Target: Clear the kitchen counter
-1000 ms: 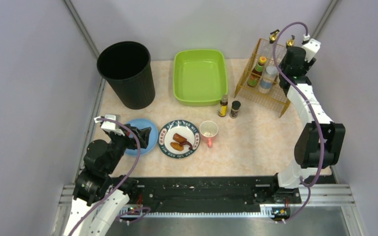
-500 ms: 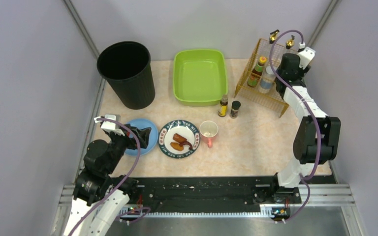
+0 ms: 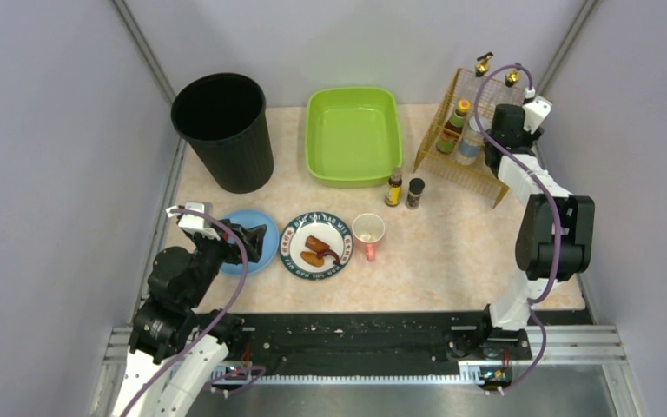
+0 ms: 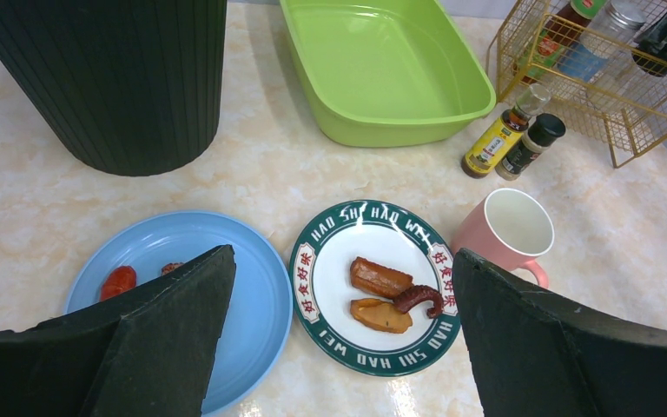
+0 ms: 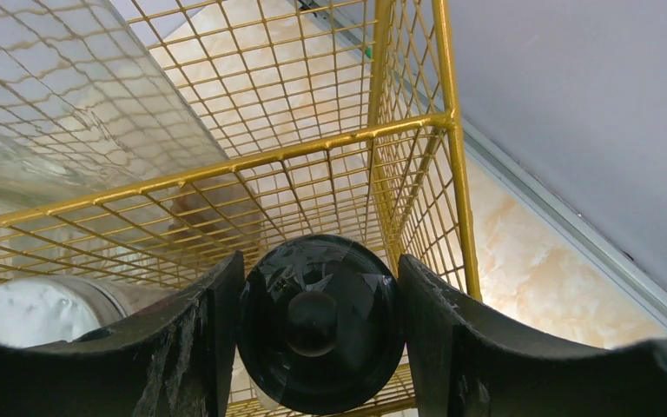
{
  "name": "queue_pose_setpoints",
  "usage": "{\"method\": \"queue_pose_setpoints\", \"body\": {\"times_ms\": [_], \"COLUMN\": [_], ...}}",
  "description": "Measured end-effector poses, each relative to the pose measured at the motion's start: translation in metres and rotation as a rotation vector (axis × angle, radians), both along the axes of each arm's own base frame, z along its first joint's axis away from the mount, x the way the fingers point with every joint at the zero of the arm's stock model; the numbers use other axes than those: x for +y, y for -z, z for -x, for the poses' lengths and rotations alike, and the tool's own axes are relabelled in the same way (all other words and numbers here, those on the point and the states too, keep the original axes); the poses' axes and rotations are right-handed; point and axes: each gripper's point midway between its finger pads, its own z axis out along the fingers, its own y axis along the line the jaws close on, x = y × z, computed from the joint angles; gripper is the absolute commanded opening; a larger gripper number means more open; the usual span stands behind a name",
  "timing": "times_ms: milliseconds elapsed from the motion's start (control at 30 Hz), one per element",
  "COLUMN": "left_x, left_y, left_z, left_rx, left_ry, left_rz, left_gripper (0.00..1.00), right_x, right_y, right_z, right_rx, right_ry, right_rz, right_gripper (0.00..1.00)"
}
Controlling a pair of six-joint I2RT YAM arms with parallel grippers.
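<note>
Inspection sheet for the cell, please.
Surface: kitchen counter, beige, not cleared.
Job's things: blue plate and patterned plate with food, pink mug, small bottles standing loose.
Clutter: green tub empty; black bin; gold rack holding bottles.
Hands: left hand open above the plates; right hand shut on dark round item at the rack.
Cables: purple cable looped on each arm, no snag seen.
Surroundings: grey walls, black rail.

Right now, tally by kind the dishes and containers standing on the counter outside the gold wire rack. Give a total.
Plates: 2 (blue plate, green-rimmed white plate)
Mugs: 1 (pink mug)
Condiment bottles: 2 (yellow-labelled bottle, black-capped shaker)
Bins: 1 (black waste bin)
Tubs: 1 (lime-green tub)
Total: 7
</note>
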Motion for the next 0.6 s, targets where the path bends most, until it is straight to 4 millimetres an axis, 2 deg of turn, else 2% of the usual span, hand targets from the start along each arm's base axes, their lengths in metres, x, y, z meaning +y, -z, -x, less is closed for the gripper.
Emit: {"method": "queue_pose_setpoints", "body": {"times_ms": [133, 200, 600], "left_x": [0.0001, 0.0000, 0.0001], "left_y": [0.0000, 0.0000, 0.0000], "left_z": [0.0000, 0.0000, 0.0000], "left_rx": [0.000, 0.000, 0.000], "left_ry": [0.000, 0.000, 0.000], "left_rz": [0.000, 0.000, 0.000], "left_gripper": [0.99, 0.99, 0.99], "right_x": [-0.0001, 0.0000, 0.0034], "right_y": [0.0000, 0.0000, -0.0001], "right_z": [-0.0002, -0.0002, -0.0028], "right_rx": [-0.002, -0.003, -0.009], "right_ry": [0.000, 0.001, -0.019], "right_rz": [-0.002, -0.004, -0.019], "right_gripper": [0.38, 0.47, 0.69]}}
